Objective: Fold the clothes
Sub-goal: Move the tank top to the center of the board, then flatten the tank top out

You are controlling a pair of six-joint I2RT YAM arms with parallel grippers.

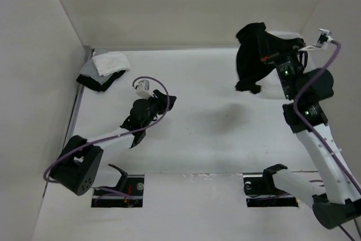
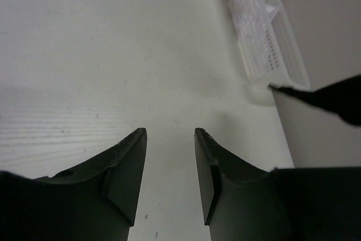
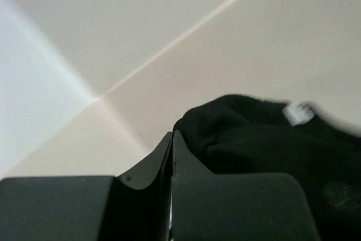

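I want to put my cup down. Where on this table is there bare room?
The widest bare patch is the middle of the table, between the left claw and the black shirt hanging from the right claw. The far strip between the cloth pile and that shirt is bare too. Both far corners are crowded.

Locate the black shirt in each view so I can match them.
Top external: black shirt upper right, hanging from the right gripper.
Left wrist: dark shape at right edge, cannot tell.
Right wrist: lower right, beside the shut gripper.
Shared landmark: the right gripper.
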